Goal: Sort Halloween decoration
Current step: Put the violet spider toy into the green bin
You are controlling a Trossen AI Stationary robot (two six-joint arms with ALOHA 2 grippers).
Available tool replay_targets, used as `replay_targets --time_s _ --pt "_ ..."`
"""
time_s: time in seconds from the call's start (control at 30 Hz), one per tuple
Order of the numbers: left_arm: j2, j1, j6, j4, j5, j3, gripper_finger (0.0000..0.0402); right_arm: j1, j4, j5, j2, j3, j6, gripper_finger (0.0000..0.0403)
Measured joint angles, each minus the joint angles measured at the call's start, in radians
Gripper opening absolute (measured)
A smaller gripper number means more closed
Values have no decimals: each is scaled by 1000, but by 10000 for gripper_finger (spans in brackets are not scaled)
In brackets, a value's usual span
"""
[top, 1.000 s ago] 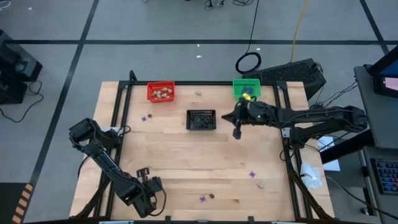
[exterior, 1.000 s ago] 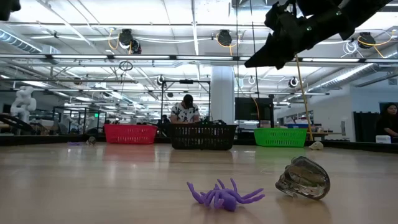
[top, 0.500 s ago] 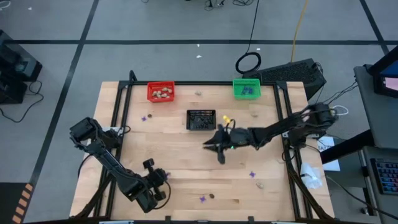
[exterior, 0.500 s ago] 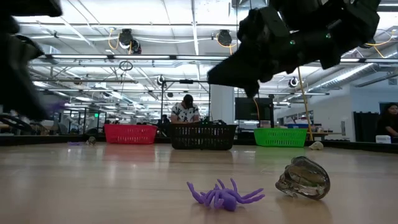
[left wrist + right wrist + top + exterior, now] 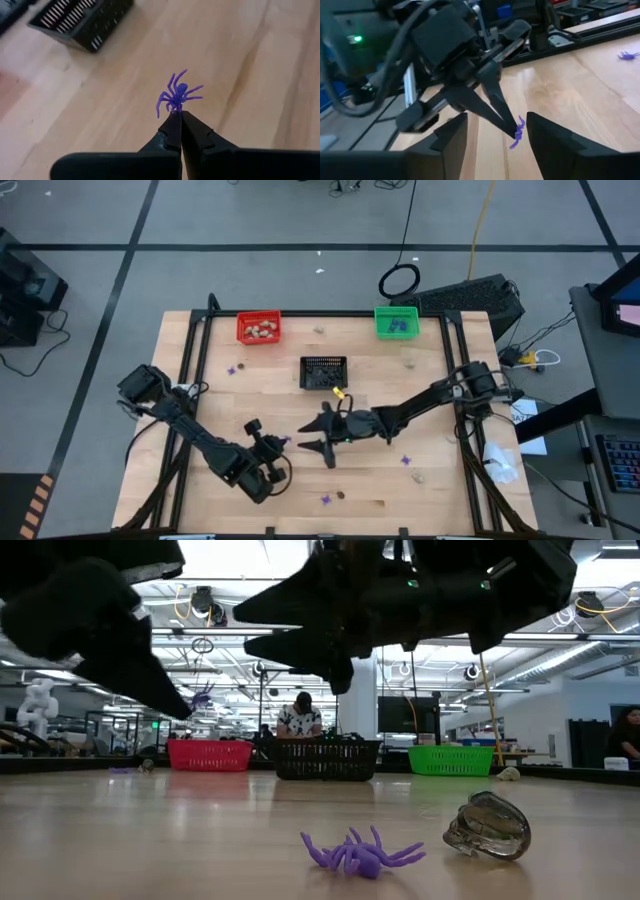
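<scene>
A large workshop with ceiling lights and hanging cables stretches behind the pale wooden counter (image 5: 300,410), and a person sits far back beyond the baskets. At the far edge stand a red basket (image 5: 259,328) holding pale beige lumps (image 5: 261,331) and a green basket (image 5: 396,322) with small bits inside; a black basket (image 5: 324,372) stands nearer the middle.

The left gripper (image 5: 178,114) is raised above the counter's middle, its jaws closed on a purple spider (image 5: 177,96) pinched by one leg at the very tips. A second ago this arm was folded low at the near left edge; since then it has swung inward and up. The right gripper (image 5: 316,444) has also travelled: a second ago it hung beside the green basket, and now it is stretched out low just beside the left one, facing it, with its jaws open toward the held spider but short of it, not touching it.

More trinkets lie loose: a purple spider (image 5: 358,855) on the near part of the counter with a clear grey skull (image 5: 488,826) just beside it, another purple one (image 5: 406,461) near the right side, one (image 5: 234,369) on the left below the red basket, and a beige lump (image 5: 409,363) toward the right rear.
</scene>
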Motion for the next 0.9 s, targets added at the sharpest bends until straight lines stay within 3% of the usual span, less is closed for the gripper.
replay_targets --time_s 0.3,0.7,0.9 --pt "-4 6 82 129 -64 0 0 8 -35 65 20 23 33 190" --pt "-5 69 242 288 -70 1 0 8 -53 64 20 23 60 187" --pt "-30 72 253 285 -78 1 0 9 -61 63 17 23 60 135"
